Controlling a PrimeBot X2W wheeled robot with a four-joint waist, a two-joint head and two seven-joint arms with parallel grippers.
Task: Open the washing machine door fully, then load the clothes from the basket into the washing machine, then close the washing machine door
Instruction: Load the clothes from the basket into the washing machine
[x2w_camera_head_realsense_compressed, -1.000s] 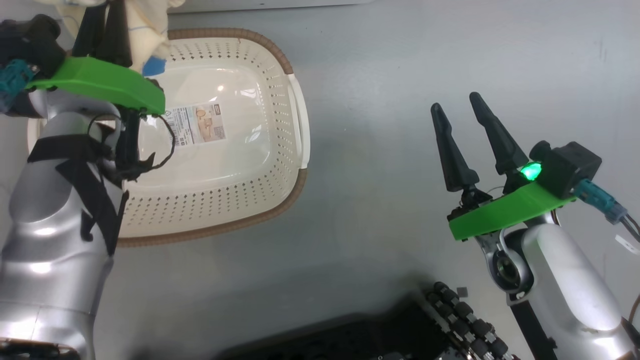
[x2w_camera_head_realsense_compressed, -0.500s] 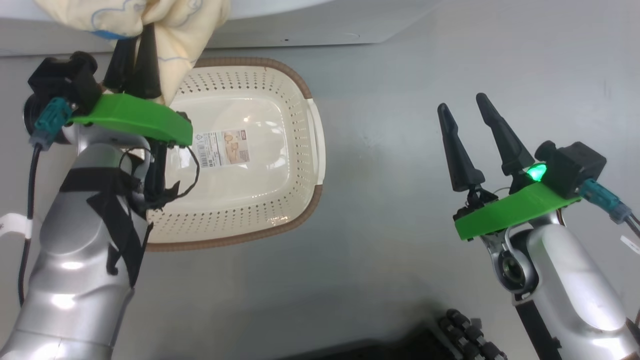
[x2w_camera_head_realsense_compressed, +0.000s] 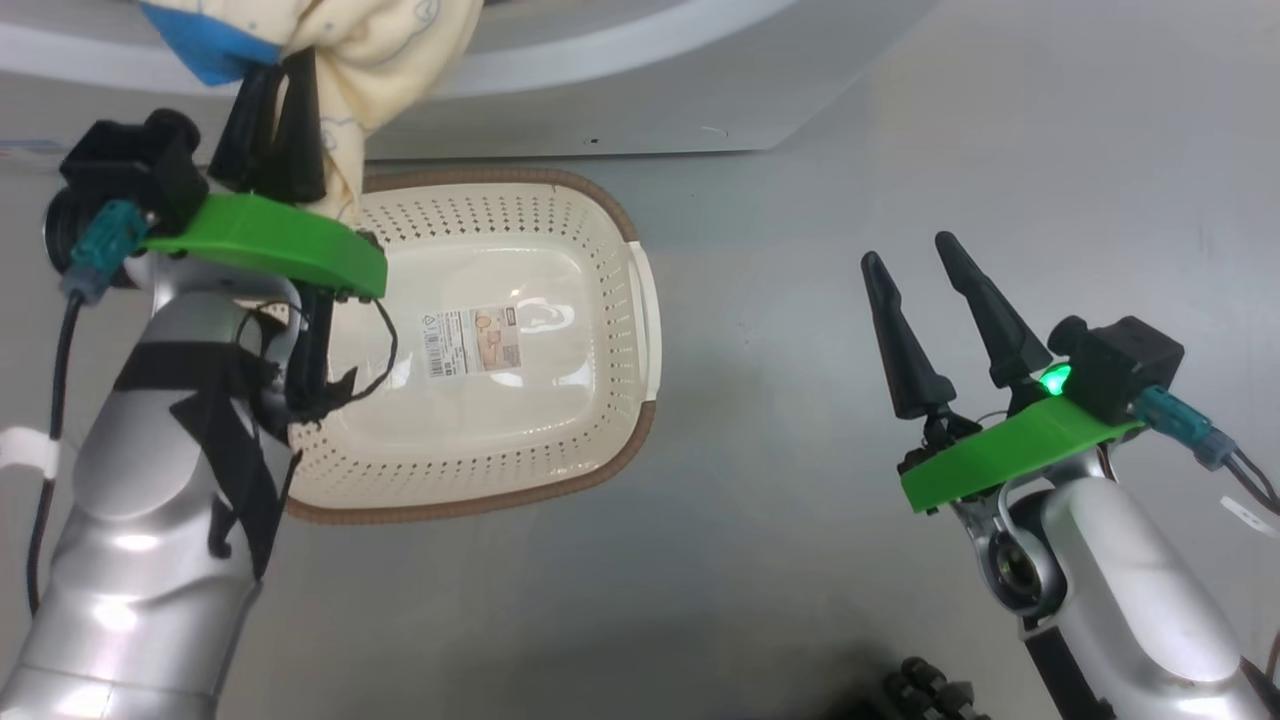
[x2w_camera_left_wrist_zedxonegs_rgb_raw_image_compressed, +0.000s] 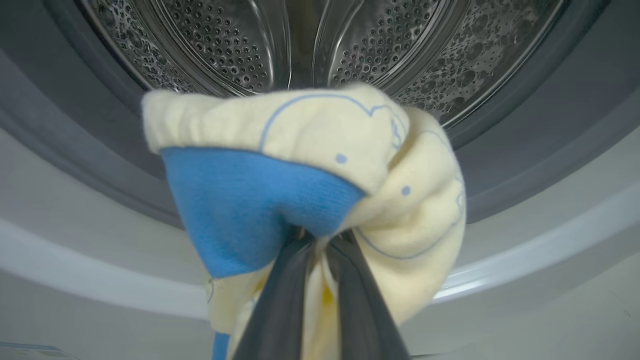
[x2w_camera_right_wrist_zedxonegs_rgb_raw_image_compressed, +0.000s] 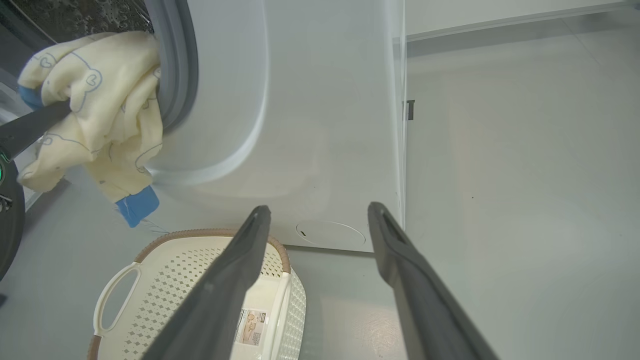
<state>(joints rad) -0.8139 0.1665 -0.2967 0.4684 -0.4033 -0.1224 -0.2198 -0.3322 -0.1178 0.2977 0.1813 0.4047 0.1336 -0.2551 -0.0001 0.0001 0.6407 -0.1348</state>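
Left wrist view, left fingers (x2w_camera_left_wrist_zedxonegs_rgb_raw_image_compressed: 280, 300) pinched on the yellow clothes (x2w_camera_left_wrist_zedxonegs_rgb_raw_image_compressed: 320, 130) (blue patch (x2w_camera_left_wrist_zedxonegs_rgb_raw_image_compressed: 250, 200) toward the camera) before the steel drum (x2w_camera_left_wrist_zedxonegs_rgb_raw_image_compressed: 240, 45) mouth, head view, basket (x2w_camera_head_realsense_compressed: 500, 215) on the floor (x2w_camera_head_realsense_compressed: 800, 150) below them, right wrist view, right fingers (x2w_camera_right_wrist_zedxonegs_rgb_raw_image_compressed: 220, 290) spread wide, washing machine (x2w_camera_right_wrist_zedxonegs_rgb_raw_image_compressed: 310, 100) front beyond.

Smooth grey floor (x2w_camera_head_realsense_compressed: 780, 560), faintly glossy, across the right and lower parts of the head view. Soft-edged dark shadow (x2w_camera_head_realsense_compressed: 600, 670) along the bottom middle there. Paler grey in the right wrist view, with a tiny dark speck (x2w_camera_right_wrist_zedxonegs_rgb_raw_image_compressed: 472, 197) at mid right and a dull patch of glare (x2w_camera_right_wrist_zedxonegs_rgb_raw_image_compressed: 365, 325) near the bottom centre. Pale wall (x2w_camera_right_wrist_zedxonegs_rgb_raw_image_compressed: 500, 12) across the upper right corner, with a narrow band of shade at its foot. Even, diffuse light throughout.
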